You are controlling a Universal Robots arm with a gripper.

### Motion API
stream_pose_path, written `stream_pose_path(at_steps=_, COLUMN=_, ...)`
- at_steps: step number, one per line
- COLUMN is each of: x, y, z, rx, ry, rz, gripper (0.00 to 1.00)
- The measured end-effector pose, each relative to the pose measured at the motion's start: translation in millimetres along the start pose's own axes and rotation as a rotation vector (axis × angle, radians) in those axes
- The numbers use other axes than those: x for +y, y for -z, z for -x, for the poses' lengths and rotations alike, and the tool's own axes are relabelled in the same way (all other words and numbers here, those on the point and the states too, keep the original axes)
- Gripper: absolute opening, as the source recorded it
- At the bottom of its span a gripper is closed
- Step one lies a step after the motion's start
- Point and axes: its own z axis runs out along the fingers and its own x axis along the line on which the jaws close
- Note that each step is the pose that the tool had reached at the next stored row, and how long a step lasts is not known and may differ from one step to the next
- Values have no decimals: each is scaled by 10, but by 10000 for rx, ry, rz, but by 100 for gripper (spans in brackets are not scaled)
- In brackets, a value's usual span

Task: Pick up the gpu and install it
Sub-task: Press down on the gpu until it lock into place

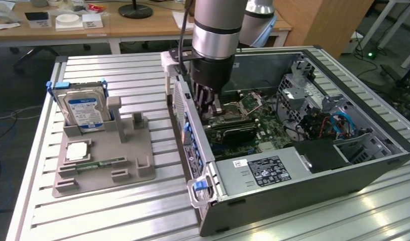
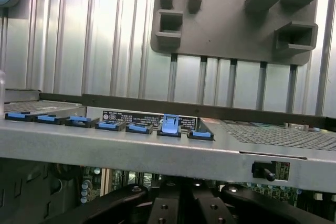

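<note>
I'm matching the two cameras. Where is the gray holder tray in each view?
Exterior view: tray lies on the table at the exterior view's left, beside the case.
Wrist view: tray lies on the table beyond the case wall.
Shared landmark: blue clips along that wall.

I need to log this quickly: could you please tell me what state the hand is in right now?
Hand: closed, down inside the computer case; whether it holds anything cannot be told.

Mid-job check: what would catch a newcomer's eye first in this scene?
The arm's gripper, jaws shut, reaching down into the open computer case over the motherboard. Next, the silver hard drive with its blue-white label, upright in the grey holder tray at the exterior view's left.
</note>
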Motion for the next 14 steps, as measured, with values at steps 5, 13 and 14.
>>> stream_pose_path(at_steps=5, x=8, y=-39, z=-7, rx=5, ry=-4, rz=9, gripper=11)
stream_pose_path(at_steps=13, x=-28, y=-142, z=-9, rx=10, ry=4, rz=-3, gripper=11)
stream_pose_path(at_steps=14, x=-35, y=-153, z=-9, rx=16, ry=7, rz=-4, gripper=11)
